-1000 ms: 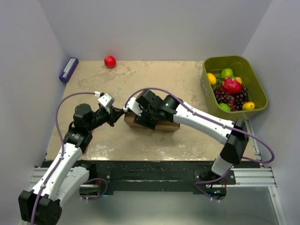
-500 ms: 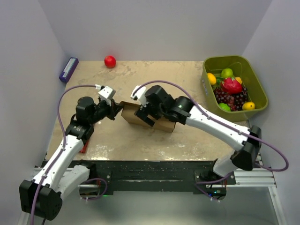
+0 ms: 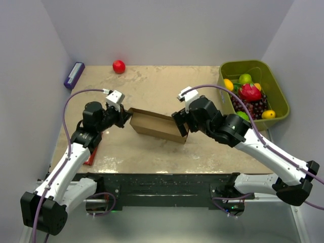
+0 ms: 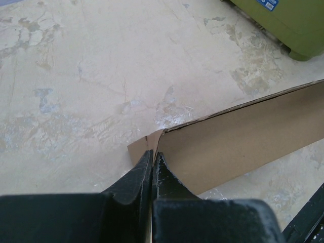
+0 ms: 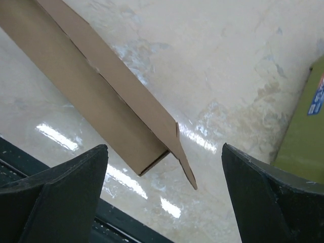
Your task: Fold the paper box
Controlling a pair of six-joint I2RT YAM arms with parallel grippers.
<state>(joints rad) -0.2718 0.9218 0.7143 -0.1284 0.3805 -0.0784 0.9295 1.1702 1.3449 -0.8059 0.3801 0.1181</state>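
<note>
Now, your paper box (image 3: 157, 126) lies mid-way across the table (image 3: 152, 81), its left corner flap pinched tight in the left gripper (image 4: 153, 156), while the right gripper (image 5: 164, 148) gapes wide around the right end, touching nothing. It looks light, thin and easily creased, so take hold at edges near the fold lines.

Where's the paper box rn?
Top view: paper box lies mid-table, left corner pinched by the left gripper, open right gripper at its right end.

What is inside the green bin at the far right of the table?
The green bin holds a pink dragon fruit, dark grapes, yellow fruits and green fruits. They cover its floor, so anything beneath is hidden.
</note>
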